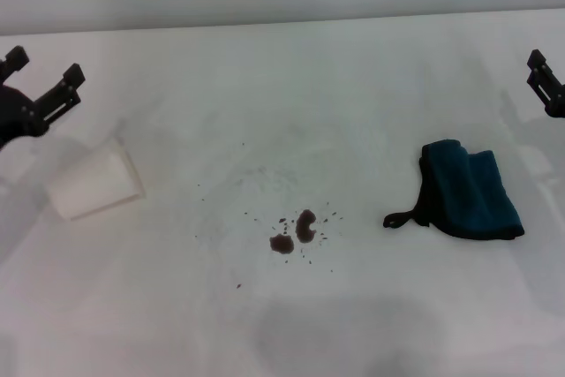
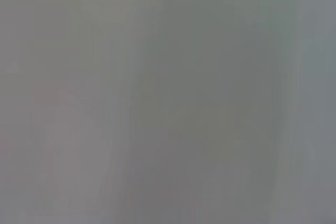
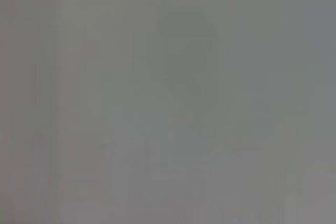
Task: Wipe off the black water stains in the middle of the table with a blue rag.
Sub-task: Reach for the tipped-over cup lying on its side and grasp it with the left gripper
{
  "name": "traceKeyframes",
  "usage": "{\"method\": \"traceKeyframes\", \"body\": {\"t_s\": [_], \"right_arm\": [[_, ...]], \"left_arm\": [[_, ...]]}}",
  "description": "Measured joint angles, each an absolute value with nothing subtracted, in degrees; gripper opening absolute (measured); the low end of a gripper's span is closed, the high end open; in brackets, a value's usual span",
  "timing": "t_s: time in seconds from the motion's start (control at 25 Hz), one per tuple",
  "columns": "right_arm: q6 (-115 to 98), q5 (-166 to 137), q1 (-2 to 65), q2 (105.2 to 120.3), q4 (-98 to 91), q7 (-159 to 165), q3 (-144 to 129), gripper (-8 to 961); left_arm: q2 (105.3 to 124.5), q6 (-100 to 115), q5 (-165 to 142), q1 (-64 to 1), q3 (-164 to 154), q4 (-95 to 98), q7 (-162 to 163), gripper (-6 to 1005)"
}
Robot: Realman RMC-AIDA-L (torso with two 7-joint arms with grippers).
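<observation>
Stains point(image 1: 296, 231) sit mid-table point(image 1: 265, 86), unwiped, specks scattered around them. Rag point(image 1: 468, 190) lies crumpled well to their right, nearest your right gripper point(image 1: 546, 81), so that arm is the likely picker; its fingers are partly cut off at the frame edge, but open. Left gripper point(image 1: 42, 81) hangs spread and empty, just above a tipped cup point(image 1: 95, 183). Both wrist views show nothing usable.

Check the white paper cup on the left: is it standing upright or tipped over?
Tipped over. The cup lies on its side on the table, its long side wall showing, just below the left claw.
</observation>
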State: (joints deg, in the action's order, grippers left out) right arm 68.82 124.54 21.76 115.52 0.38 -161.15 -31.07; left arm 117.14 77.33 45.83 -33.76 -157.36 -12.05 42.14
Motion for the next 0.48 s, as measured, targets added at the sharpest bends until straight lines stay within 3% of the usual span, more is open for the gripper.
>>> {"method": "traceKeyframes", "body": {"t_s": [0.28,0.48], "right_arm": [[68.43,124.62,22.43,115.48,0.10,-161.02,-30.68,696],[68.31,124.65,22.92,115.54,0.09,-161.01,-30.59,696]], "left_arm": [[117.79,87.58,36.49,-42.46,-163.00,-38.23,68.18,877],[116.75,96.16,28.05,-47.25,-163.08,-50.25,76.63,876]]}}
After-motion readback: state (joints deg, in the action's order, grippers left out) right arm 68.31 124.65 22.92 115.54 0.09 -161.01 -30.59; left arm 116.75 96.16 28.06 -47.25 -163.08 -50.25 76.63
